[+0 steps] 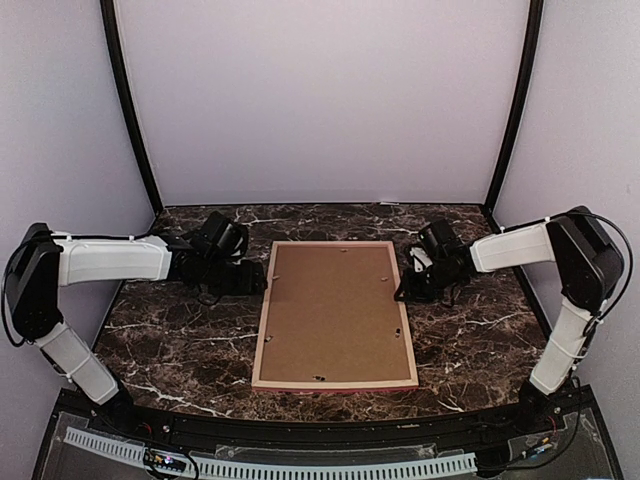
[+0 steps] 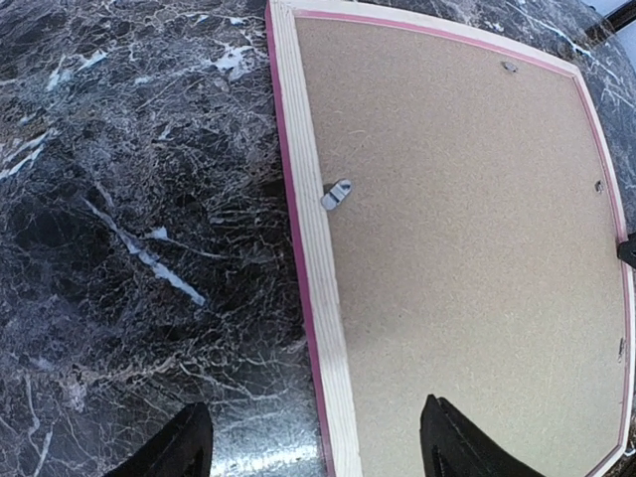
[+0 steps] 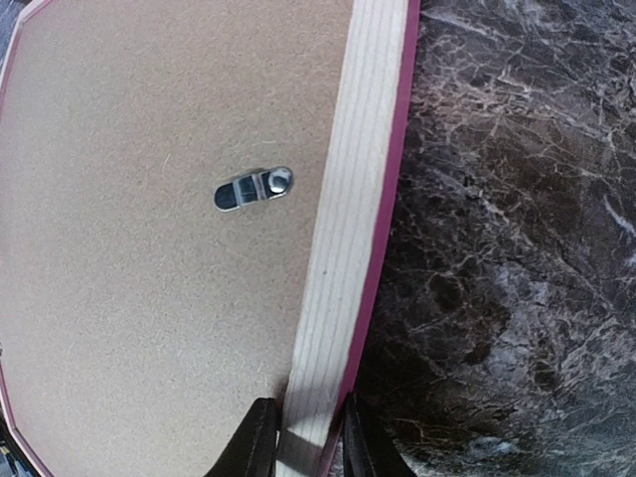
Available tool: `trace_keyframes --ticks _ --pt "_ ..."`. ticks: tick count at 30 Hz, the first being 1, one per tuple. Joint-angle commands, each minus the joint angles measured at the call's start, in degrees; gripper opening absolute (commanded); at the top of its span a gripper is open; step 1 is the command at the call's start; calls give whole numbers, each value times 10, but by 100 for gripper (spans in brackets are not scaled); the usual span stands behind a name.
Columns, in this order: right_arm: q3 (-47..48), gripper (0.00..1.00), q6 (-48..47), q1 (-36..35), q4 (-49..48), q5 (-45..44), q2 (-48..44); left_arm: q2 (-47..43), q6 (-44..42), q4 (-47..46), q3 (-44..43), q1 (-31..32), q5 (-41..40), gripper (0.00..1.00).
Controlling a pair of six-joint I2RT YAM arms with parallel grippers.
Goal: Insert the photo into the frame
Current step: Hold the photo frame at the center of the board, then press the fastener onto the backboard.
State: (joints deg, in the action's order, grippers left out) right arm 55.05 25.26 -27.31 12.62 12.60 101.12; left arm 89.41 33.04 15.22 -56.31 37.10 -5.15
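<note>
only the right wrist view shows the right claw point(image 3: 306, 439) pinching the pale rail of the face-down frame point(image 3: 350, 199), left claw point(image 2: 314, 417) spread open

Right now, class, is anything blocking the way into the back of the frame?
Yes: the brown backing board fills the back of the frame, with small metal clips on it. The photo is not in view.

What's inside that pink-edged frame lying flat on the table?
A brown backing board fills the frame, with small metal clips near its edges. Anything beneath the board is covered, so whether a picture is in there cannot be seen.
</note>
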Motion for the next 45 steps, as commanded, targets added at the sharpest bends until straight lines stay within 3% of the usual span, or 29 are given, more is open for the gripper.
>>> trace_keyframes --ticks 1,10,27,36,45 --pt "-10 23 -10 2 -3 -13 -4 27 -34 17 -35 -8 -3 74" --pt "-18 18 -30 3 13 -22 -13 111 -76 47 -107 -34 0 74" --pt "-37 18 -25 3 -5 -3 -20 244 -117 70 -223 -65 10 74" --pt "-42 18 -22 4 -8 -4 -25 253 -111 75 -213 -65 25 73" --pt "-37 18 -21 4 -9 0 -22 227 -87 39 -144 -65 72 72"
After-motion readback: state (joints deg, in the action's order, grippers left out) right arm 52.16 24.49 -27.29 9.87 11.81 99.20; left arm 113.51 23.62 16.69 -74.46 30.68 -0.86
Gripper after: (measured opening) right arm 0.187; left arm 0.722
